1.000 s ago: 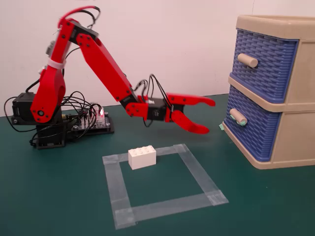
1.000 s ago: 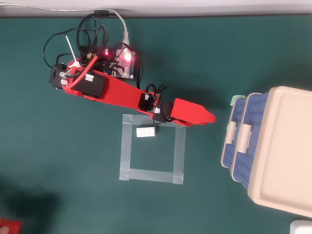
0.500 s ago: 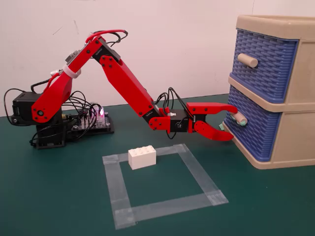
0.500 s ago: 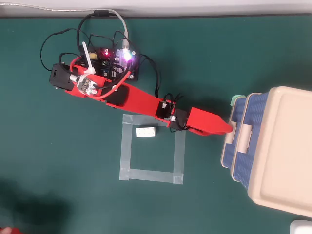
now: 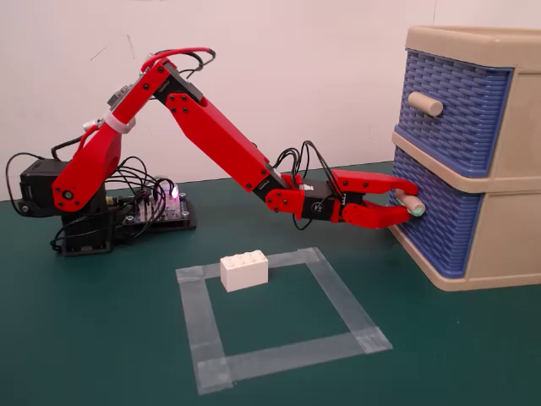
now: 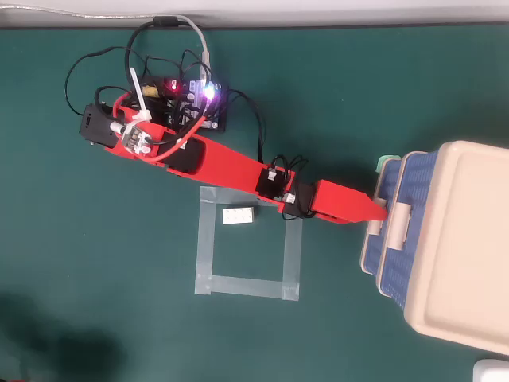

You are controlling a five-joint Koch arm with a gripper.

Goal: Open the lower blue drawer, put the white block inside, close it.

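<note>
Arm stretched out low toward the beige cabinet [image 5: 499, 161]; gripper [image 5: 404, 203] is at the handle [image 5: 409, 203] of the lower blue drawer [image 5: 439, 222]; fixed view shows one red jaw over the handle and one under it, both close against it, so the jaws are clamped on the handle; the handle's pale green end shows just past the tips; drawer front sits flush in the cabinet, not pulled out.

Overhead view shows only the top jaw, a single red wedge whose tip [image 6: 378, 213] meets the drawer fronts; jaw gap not readable from there; overhead does show the cabinet's flat beige top [image 6: 461, 247] and both handles stacked at its left edge.

White block [image 5: 244, 271] on the green counter [image 5: 101, 338], studs up, at the far-left corner of the clear tape square [image 5: 279, 317] in the fixed view; overhead puts it [image 6: 238, 216] just inside the square's top edge, well apart from gripper and cabinet.

Upper blue drawer [image 5: 452, 110] closed; controller board [image 6: 195, 99] with lit LEDs to the right of the arm base.
</note>
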